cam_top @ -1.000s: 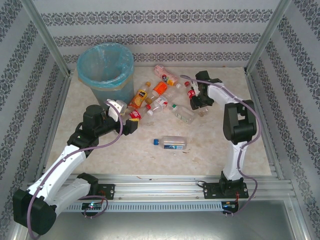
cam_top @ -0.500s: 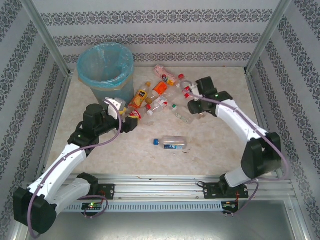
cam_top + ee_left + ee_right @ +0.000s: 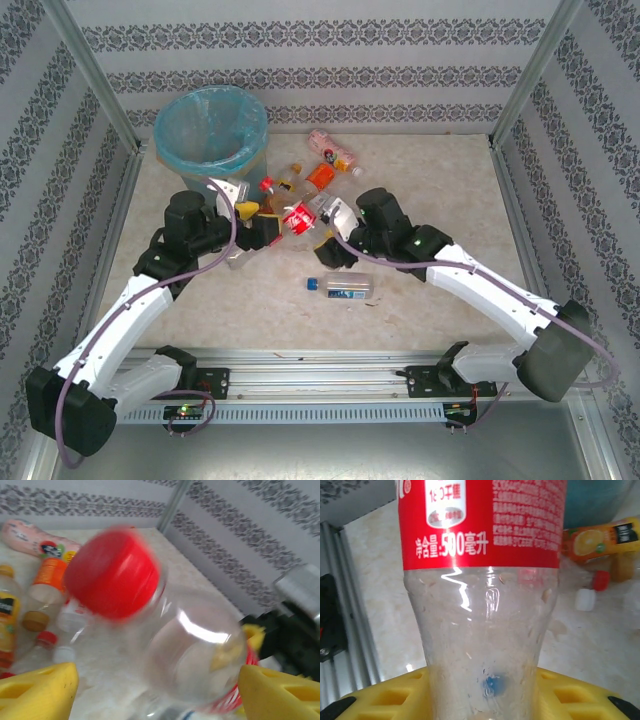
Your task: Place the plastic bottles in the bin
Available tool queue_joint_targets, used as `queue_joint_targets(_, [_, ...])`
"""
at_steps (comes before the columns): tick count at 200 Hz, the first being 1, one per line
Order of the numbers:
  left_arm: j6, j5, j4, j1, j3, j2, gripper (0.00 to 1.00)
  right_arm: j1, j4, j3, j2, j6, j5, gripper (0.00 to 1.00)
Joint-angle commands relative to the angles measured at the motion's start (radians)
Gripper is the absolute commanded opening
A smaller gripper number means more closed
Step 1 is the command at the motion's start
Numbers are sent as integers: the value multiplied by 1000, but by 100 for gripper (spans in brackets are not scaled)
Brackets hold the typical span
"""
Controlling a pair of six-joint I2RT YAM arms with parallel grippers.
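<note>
Right end effector (image 3: 485,692) swung left gripping bottle (image 3: 480,605) labelled "500毫升".

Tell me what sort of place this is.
Most likely a robot test cell, not a home: a left arm and right arm bolted to a metal rail, aluminium frame posts around the table, and plastic bottles staged beside a lined bin.

Bin (image 3: 205,130) far left, btl pile (image 3: 322,176) beside it, lone btl (image 3: 345,288) nearer
</note>
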Motion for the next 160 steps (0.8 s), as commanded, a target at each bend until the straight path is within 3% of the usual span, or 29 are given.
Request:
queue_joint_targets(1, [-178, 131, 106, 18, 24, -5, 81, 16, 91, -36, -33, 30, -78, 44])
queue_joint_targets(89, [-381, 221, 312, 87, 3, 7, 60, 30, 128, -82, -68, 31, -121, 44])
queue_joint_targets(126, [-342, 226, 303, 90, 3, 1, 58, 30, 121, -91, -52, 20, -116, 44])
queue_joint_targets(160, [-328, 229, 285, 91, 3, -5, 45, 30, 125, -93, -46, 24, -127, 44])
